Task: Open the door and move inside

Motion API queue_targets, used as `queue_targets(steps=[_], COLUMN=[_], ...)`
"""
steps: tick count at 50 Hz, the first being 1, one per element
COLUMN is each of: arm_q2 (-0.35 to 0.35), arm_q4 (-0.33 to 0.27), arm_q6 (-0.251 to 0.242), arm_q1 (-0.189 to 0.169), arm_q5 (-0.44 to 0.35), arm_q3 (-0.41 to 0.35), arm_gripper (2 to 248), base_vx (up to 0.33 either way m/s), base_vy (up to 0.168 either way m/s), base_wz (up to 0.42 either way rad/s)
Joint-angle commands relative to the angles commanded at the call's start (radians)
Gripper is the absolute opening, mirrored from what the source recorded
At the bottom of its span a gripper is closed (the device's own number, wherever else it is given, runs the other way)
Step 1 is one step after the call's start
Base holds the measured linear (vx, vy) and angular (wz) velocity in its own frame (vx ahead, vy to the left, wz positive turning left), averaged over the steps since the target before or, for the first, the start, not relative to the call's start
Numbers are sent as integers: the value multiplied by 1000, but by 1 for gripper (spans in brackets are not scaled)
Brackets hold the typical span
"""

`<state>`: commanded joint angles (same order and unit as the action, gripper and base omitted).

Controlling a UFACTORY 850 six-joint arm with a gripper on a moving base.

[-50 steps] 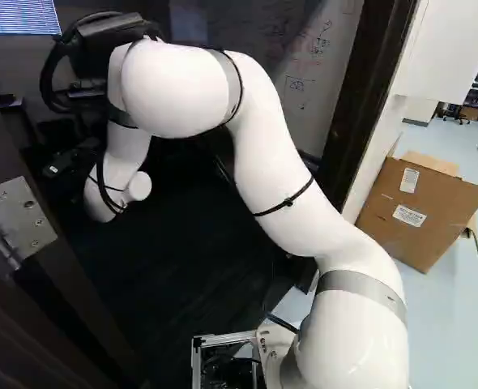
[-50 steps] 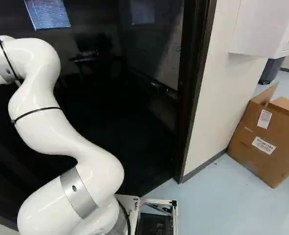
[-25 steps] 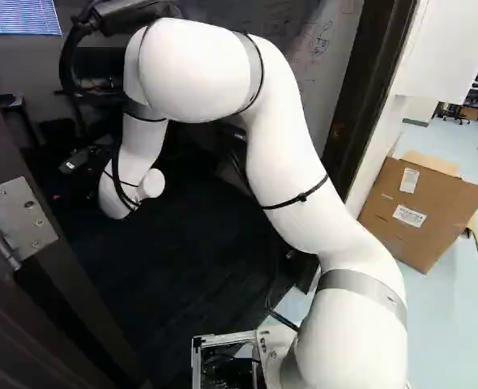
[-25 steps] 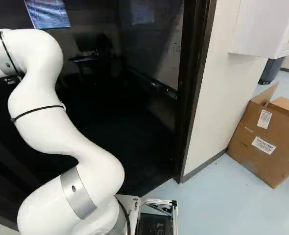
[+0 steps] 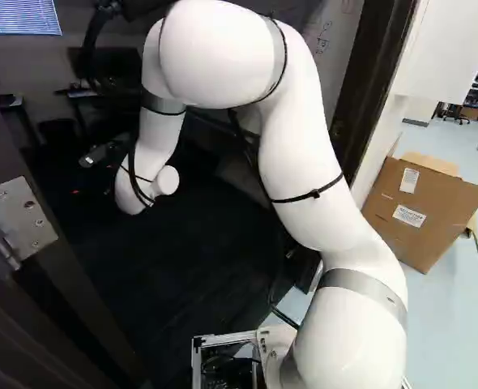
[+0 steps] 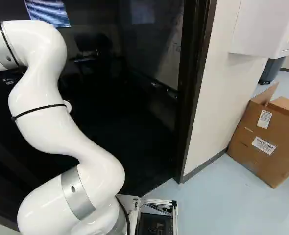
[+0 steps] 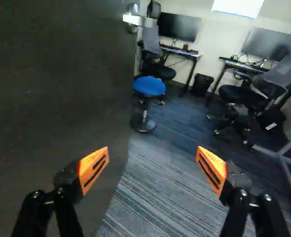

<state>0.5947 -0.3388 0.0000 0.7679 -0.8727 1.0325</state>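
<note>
The arm has swung rightward in the left base view. At that view's left is a hinge. The door stands open beside the fingers, its handle farther ahead. The fingers are spread, with nothing between them. The step looks like pushing the door wider: press its face with one side of the gripper, sweep around the hinge line, and keep a fingertip from catching the edge. Carpet gives room ahead; the stool could block a deep reach. At the right, the frame is near the base, so drive in straight; the box sits outside that path.
</note>
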Motion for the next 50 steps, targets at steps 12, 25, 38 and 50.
queue_targets(steps=[12,25,38,50], arm_q2=[-31,-63,-92,-117], arm_q4=[16,34,51,62], arm_q6=[0,0,0,0], arm_q1=[-28,-60,-93,-125], arm_q5=[0,0,0,0], arm_q3=[-42,-85,-124,-156], arm_gripper=[247,247,247,247], base_vx=[0,0,0,0], base_vy=[0,0,0,0], base_wz=[0,0,0,0])
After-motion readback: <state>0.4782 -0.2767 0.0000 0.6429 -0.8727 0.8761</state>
